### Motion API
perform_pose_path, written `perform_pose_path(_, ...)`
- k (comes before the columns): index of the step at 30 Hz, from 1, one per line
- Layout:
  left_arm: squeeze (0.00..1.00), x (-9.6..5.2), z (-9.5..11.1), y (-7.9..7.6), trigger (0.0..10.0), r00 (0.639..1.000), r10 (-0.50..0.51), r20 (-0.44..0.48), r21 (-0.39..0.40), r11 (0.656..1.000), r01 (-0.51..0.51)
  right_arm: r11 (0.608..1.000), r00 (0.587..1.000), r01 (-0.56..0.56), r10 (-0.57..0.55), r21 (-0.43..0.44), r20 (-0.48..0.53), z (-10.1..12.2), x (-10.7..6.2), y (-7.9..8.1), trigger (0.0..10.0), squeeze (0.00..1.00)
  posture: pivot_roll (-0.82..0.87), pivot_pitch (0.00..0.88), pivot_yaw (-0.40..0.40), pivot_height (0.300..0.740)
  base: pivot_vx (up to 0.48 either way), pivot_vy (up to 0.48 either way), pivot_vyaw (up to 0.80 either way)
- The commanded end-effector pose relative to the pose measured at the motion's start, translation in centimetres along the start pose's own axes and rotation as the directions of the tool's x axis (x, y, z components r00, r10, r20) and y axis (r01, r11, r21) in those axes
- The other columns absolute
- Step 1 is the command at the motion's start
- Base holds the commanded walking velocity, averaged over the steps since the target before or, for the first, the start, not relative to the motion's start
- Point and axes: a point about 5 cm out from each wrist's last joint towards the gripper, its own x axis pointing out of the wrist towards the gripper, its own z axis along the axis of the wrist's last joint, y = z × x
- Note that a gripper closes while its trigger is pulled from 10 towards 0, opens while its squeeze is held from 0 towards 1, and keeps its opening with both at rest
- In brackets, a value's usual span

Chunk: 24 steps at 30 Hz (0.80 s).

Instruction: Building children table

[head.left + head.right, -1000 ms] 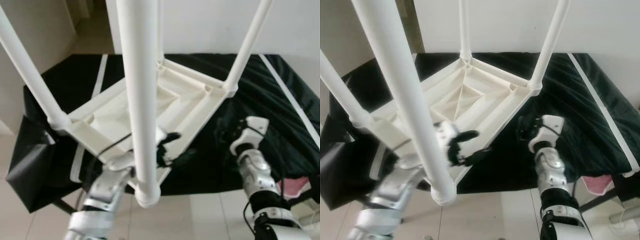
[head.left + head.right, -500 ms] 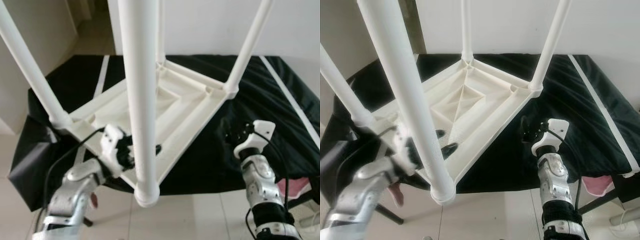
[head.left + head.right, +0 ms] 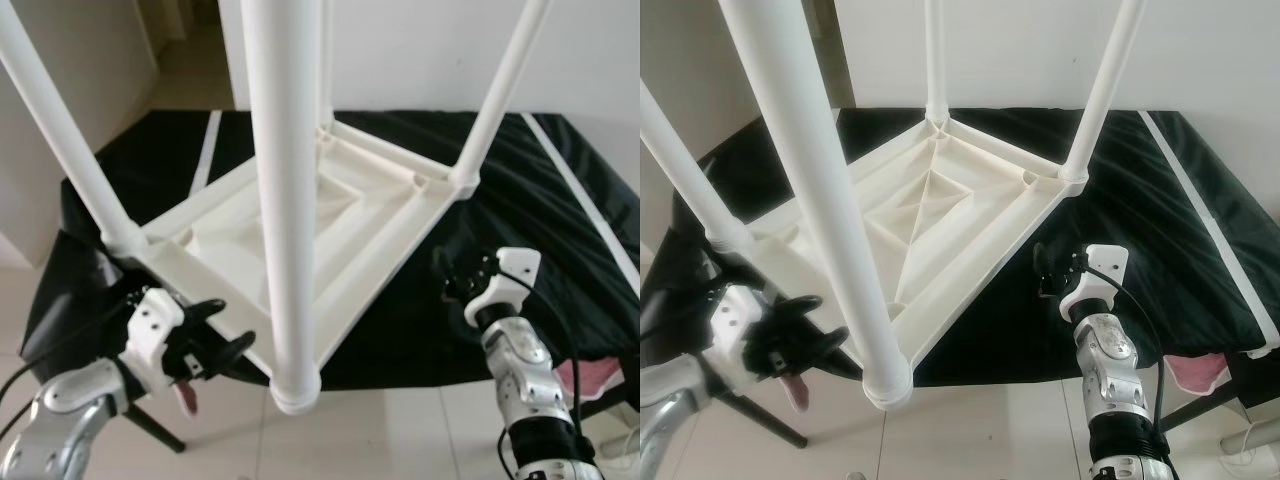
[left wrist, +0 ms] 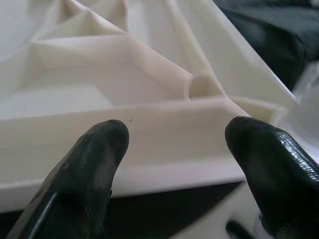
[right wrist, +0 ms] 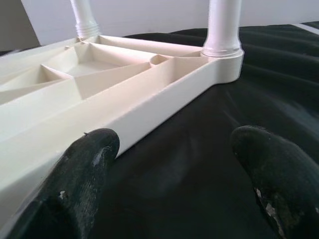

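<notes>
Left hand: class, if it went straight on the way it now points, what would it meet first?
Probably the near side rim of the upturned white table. The left hand is open and faces that rim head-on, near the corner where a leg is fitted; the gap is hard to judge.

The upturned children's table (image 3: 330, 215) looks like smooth, cream-white moulded plastic with a faint sheen, its legs (image 3: 285, 180) round and glossy. Under it the bench (image 3: 560, 215) wears soft, matt black cloth. Each tool's fingers (image 5: 82, 174) are matt black, slightly scuffed.
</notes>
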Motion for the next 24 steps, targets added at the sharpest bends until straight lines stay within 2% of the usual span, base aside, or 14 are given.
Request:
perform_pose_path(1,0.0,-0.3,0.3,-1.9,10.0,0.949,-0.316,-0.008,0.036,0.948,0.316,1.0,1.0,-0.003,0.003,-0.002,-0.018,-0.2,-0.2,0.0,10.0,0.0,0.02,0.027,-0.028,0.74,0.0,0.0,0.0)
perform_pose_path(3,0.0,-0.4,0.5,-2.2,10.0,0.942,-0.336,-0.005,0.049,0.941,0.335,1.0,1.0,-0.004,0.004,-0.001,-0.021,-0.2,-0.2,0.0,10.0,0.0,0.02,0.027,-0.03,0.74,0.0,0.0,0.0)
perform_pose_path(4,0.0,-0.2,1.8,-3.5,10.0,0.907,-0.418,0.043,0.035,0.908,0.417,1.0,1.0,-0.007,0.007,-0.003,-0.026,-0.2,-0.2,-0.1,10.0,0.0,0.02,0.029,-0.032,0.74,0.0,0.0,0.0)
perform_pose_path(7,0.0,-0.1,2.1,-3.9,10.0,0.895,-0.442,0.053,0.036,0.897,0.441,1.0,1.0,-0.008,0.008,-0.003,-0.028,-0.1,-0.2,-0.1,10.0,0.0,0.02,0.029,-0.032,0.74,0.0,0.0,0.0)
perform_pose_path(8,0.0,0.2,3.2,-4.9,10.0,0.861,-0.5,0.095,0.06,0.866,0.497,1.0,1.0,-0.008,0.008,-0.005,-0.029,-0.1,-0.2,-0.1,10.0,0.0,0.02,0.035,-0.035,0.74,0.0,0.0,0.0)
perform_pose_path(9,0.0,0.3,3.6,-5.3,10.0,0.848,-0.518,0.111,0.07,0.856,0.513,1.0,1.0,-0.009,0.008,-0.006,-0.03,-0.1,-0.2,-0.1,10.0,0.0,0.02,0.035,-0.035,0.74,0.0,0.0,0.0)
perform_pose_path(12,0.0,0.3,4.0,-5.8,10.0,0.831,-0.543,0.124,0.095,0.84,0.534,1.0,0.999,-0.01,0.009,-0.006,-0.031,0.0,-0.2,-0.1,10.0,0.0,0.02,0.041,-0.04,0.74,0.0,0.0,0.0)
perform_pose_path(13,0.0,0.3,4.2,-6.2,10.0,0.803,-0.583,0.126,0.102,0.813,0.574,1.0,0.999,-0.01,0.01,-0.008,-0.032,0.0,-0.2,-0.2,10.0,0.0,0.01,0.045,-0.044,0.74,0.0,0.0,0.0)
perform_pose_path(14,0.0,0.3,4.2,-6.2,10.0,0.803,-0.583,0.126,0.102,0.813,0.574,1.0,0.999,-0.01,0.01,-0.008,-0.032,0.0,-0.2,-0.2,10.0,0.0,0.01,0.045,-0.044,0.74,0.0,0.0,0.0)
perform_pose_path(16,0.0,0.4,4.2,-6.8,10.0,0.765,-0.633,0.12,0.134,0.774,0.619,1.0,0.999,-0.009,0.009,-0.011,-0.036,0.1,-0.1,-0.3,10.0,0.0,0.01,0.053,-0.056,0.74,0.0,0.0,0.0)
perform_pose_path(18,0.0,0.7,4.2,-7.1,10.0,0.751,-0.651,0.111,0.15,0.758,0.635,1.0,0.999,-0.009,0.008,-0.012,-0.036,0.2,0.0,-0.4,10.0,0.0,0.01,0.054,-0.058,0.74,0.0,0.0,0.0)
perform_pose_path(21,0.0,1.1,4.3,-7.1,10.0,0.75,-0.653,0.107,0.164,0.755,0.635,1.0,0.999,-0.01,0.009,-0.014,-0.035,0.4,0.2,-0.4,10.0,0.0,0.0,0.054,-0.057,0.74,0.0,0.0,0.0)
perform_pose_path(23,0.0,2.3,4.3,-6.9,10.0,0.76,-0.644,0.085,0.195,0.759,0.621,1.0,1.0,-0.009,0.009,-0.014,-0.024,0.8,0.5,-0.4,10.0,0.0,-0.01,0.054,-0.054,0.74,0.0,0.0,0.0)
perform_pose_path(24,0.0,2.3,4.3,-6.9,10.0,0.76,-0.644,0.085,0.195,0.759,0.621,1.0,1.0,-0.009,0.009,-0.014,-0.024,0.8,0.5,-0.4,10.0,0.0,-0.01,0.054,-0.054,0.74,0.0,0.0,0.0)
